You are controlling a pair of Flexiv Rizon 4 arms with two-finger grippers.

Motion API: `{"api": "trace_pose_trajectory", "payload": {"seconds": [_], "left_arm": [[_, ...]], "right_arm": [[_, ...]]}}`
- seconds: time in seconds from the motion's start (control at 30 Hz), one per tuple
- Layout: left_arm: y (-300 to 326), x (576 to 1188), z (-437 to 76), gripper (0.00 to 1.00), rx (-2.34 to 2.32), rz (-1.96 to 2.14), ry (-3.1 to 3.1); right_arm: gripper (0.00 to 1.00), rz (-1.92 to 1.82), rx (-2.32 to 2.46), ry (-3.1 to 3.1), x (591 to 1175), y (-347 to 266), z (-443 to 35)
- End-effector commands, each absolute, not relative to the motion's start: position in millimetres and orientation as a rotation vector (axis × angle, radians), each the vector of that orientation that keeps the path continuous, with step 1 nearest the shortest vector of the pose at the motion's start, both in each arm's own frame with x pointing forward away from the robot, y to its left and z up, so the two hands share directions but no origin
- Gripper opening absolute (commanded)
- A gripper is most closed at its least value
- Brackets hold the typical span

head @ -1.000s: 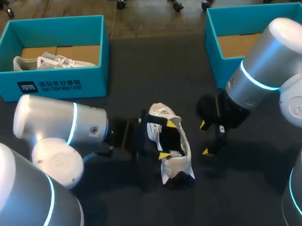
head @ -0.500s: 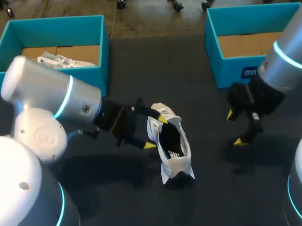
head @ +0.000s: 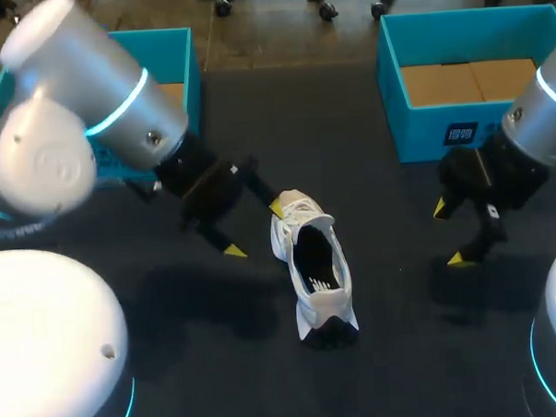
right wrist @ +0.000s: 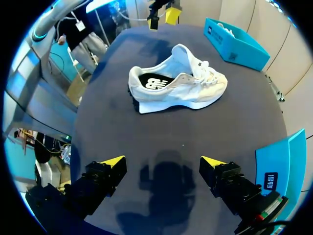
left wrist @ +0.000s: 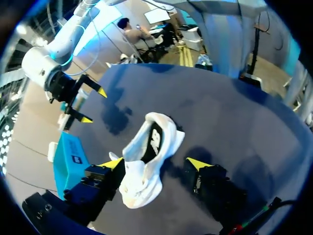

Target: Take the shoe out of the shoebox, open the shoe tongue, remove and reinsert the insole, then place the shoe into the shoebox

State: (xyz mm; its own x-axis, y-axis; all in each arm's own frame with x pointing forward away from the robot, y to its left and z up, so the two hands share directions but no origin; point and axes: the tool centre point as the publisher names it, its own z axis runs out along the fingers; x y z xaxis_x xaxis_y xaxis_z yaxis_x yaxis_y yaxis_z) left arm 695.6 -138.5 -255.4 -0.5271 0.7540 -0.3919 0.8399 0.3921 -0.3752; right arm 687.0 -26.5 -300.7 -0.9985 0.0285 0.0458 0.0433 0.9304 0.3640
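Left hand (head: 255, 230) open, just beside shoe (head: 314, 262) | right hand (head: 450, 233) open, well apart

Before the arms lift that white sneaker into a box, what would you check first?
1. White sneaker standing upright on the dark table: ok.
2. Black insole inside the sneaker: ok; lying fully flat: cannot tell.
3. Left gripper open, one tip by the toe: ok.
4. Right gripper open, clear of the sneaker: ok.
5. Right-hand teal cardboard box showing a bare floor: ok.
6. Sneaker gripped: not ok, neither gripper holds it.
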Motion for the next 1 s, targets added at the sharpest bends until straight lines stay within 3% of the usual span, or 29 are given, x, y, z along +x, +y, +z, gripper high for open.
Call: {"api": "trace_pose_trajectory", "payload": {"seconds": [0.03,0.1,0.13,0.73,1.0], "left_arm": [[-125,691,-221,0.36,1.74,-0.536,2.729],[-121,690,-217,0.24,1.786,-0.453,2.753],[-121,690,-214,0.0,1.798,-0.428,2.78],[-120,692,-207,0.0,1.826,-0.426,2.768],[-158,662,-234,0.0,2.091,-0.243,2.595]], "right_arm": [[1.0,-0.574,-0.056,-3.048,687,-26,-302],[1.0,-0.574,-0.056,-3.048,687,-26,-302],[1.0,-0.574,-0.056,-3.048,687,-26,-302],[1.0,-0.574,-0.056,-3.048,687,-26,-302],[1.0,-0.527,-0.086,-3.052,682,-54,-292]]}}
